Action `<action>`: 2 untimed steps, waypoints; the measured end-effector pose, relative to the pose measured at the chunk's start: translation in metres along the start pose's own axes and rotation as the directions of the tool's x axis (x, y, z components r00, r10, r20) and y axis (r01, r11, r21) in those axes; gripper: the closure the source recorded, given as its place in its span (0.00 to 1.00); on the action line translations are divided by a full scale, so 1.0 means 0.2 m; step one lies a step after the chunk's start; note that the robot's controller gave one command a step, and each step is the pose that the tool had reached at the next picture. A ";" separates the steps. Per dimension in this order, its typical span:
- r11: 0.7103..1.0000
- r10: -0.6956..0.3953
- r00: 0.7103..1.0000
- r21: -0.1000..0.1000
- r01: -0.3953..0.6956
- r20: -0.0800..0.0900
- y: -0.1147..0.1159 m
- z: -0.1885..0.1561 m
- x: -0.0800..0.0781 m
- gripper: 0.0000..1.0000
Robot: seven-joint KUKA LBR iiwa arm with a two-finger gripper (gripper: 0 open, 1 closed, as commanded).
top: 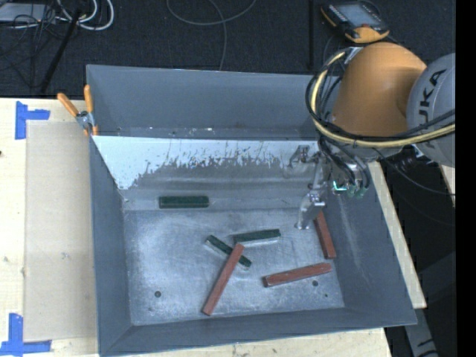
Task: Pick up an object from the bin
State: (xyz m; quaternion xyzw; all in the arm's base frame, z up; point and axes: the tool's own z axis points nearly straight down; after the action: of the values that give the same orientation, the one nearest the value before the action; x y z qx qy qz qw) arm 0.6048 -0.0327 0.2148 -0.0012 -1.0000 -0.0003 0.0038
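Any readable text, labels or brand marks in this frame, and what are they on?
"KU": dark letters on the arm's grey casing; the rest of the word is cut off.
Handheld device beyond the bin: its screen is too small to read.
Sticks in the bin: no lettering visible.

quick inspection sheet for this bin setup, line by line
surface: grey bin, floor scuffed pale
job's things: three red-brown bars: right bar by the claw, front bar, long bar crossing a short green bar
clutter: green bars at centre and back left
claw: low at the bin's right, by the right bar's far end
cables: yellow loops round the orange wrist cover; leads on the floor behind
surroundings: dark floor, handset
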 end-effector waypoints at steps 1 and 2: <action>1.000 -0.001 1.000 0.000 0.001 0.008 0.00 -0.02 -0.01 0.00; 1.000 -0.026 1.000 0.002 0.026 0.015 0.05 0.20 0.02 0.00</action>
State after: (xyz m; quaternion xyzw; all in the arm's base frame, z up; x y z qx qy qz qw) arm 0.6000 -0.0234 0.1743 0.0116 -0.9999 0.0004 -0.0036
